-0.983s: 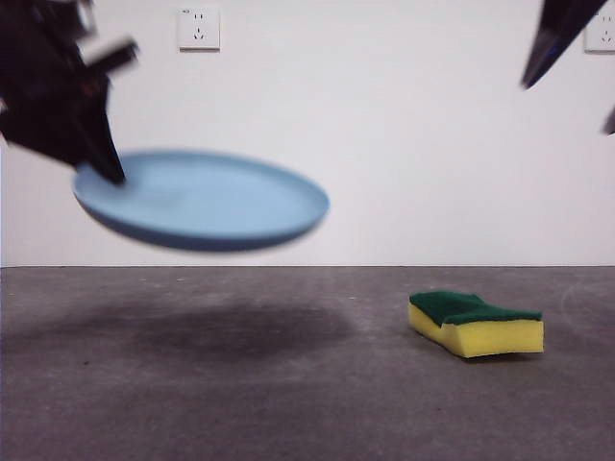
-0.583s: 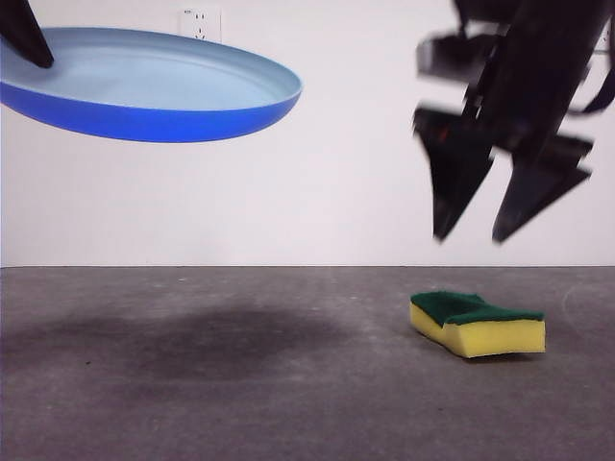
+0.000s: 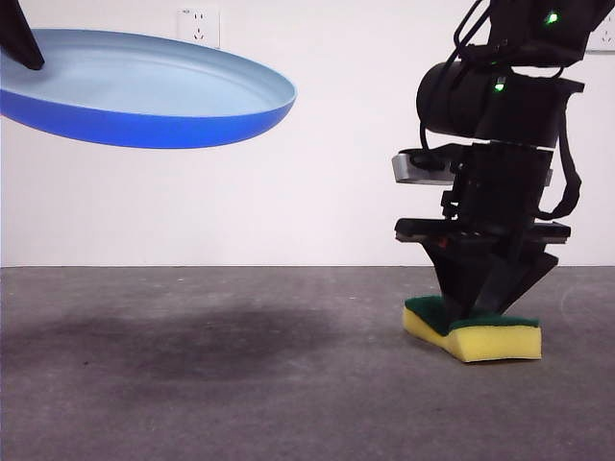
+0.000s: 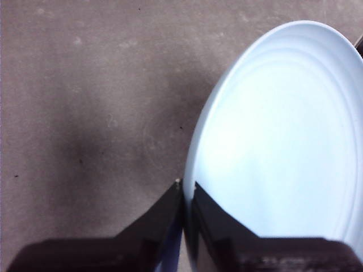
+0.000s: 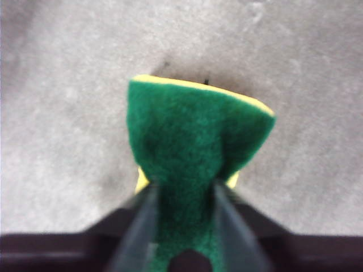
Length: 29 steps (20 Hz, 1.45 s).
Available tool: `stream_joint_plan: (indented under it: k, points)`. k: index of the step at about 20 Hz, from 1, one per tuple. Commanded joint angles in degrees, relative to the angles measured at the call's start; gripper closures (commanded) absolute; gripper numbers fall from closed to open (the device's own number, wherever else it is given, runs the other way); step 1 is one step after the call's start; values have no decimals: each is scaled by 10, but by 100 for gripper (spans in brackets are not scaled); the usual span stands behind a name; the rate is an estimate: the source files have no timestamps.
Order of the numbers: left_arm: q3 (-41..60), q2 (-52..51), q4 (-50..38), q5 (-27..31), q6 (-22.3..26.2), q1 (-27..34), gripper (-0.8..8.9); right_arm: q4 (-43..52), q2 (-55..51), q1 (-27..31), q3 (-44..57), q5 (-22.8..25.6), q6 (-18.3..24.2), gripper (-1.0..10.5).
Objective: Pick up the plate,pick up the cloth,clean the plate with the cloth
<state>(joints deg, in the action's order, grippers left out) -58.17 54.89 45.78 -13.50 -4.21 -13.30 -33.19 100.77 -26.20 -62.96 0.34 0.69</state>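
— Blue plastic up front: the plate [image 3: 144, 91] hangs high over the grey table [image 3: 240, 384], a dark jaw tip on its rim. Lower down?

— The right gripper [image 3: 480, 309] stands on the sponge [image 3: 476, 331].

— Left wrist?

— The left gripper [image 4: 186, 190] pinches the plate's [image 4: 278, 141] rim.

— Right wrist?

— Jaws squeeze the sponge's [image 5: 195, 130] green top.
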Motion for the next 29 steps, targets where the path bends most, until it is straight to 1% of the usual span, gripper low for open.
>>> stream_joint_plan:
  k: [1, 2, 4, 6, 7, 10, 11, 13, 14, 16, 20, 23, 25, 26, 27, 28, 29]
  points:
    - [6, 2, -8, 0, 7, -2, 822, -2, 16, -1, 5, 0, 3, 963]
    - [6, 5, -9, 4, 13, -2, 822, 0, 16, -1, 5, 0, 2, 963]
    - [6, 21, -12, 35, 14, -2, 822, -2, 9, -1, 5, -1, 2, 963]
    - [6, 47, -17, 58, 16, -2, 822, -7, -17, -3, 5, -2, -2, 963]
    - [6, 64, -23, 60, 15, -3, 822, -9, -36, -6, 5, -3, -7, 963]
    - [6, 122, -58, 58, 9, -6, 822, -11, -122, -23, 5, -6, -27, 963]
    - [6, 143, -67, 57, 5, -14, 822, -11, -151, -32, 5, -19, -35, 963]
    - [6, 180, -83, 54, -13, -35, 822, -7, -202, -49, 5, -57, -56, 963]
    - [6, 196, -91, 48, -23, -50, 822, -3, -226, -64, 5, -65, -64, 963]
    - [6, 211, -108, 15, -38, -89, 822, 7, -243, -95, 5, -64, -74, 963]
    - [6, 212, -157, 11, -77, -163, 822, 30, -220, -139, 5, -63, -84, 963]
    - [6, 212, -191, 11, -97, -189, 822, 59, -182, -167, 5, -64, -88, 963]
    - [6, 212, -203, 14, -98, -195, 822, 58, -155, -195, 5, -73, -88, 963]
    - [6, 212, -206, 14, -98, -195, 822, 45, -144, -209, 5, -90, -86, 963]
    - [6, 212, -206, 14, -98, -195, 822, 25, -140, -218, 5, -92, -78, 963]
    - [6, 212, -204, 16, -97, -193, 822, -9, -138, -228, 5, -79, -68, 963]
    - [6, 212, -204, 15, -97, -192, 822, -37, -138, -234, 5, -54, -66, 963]
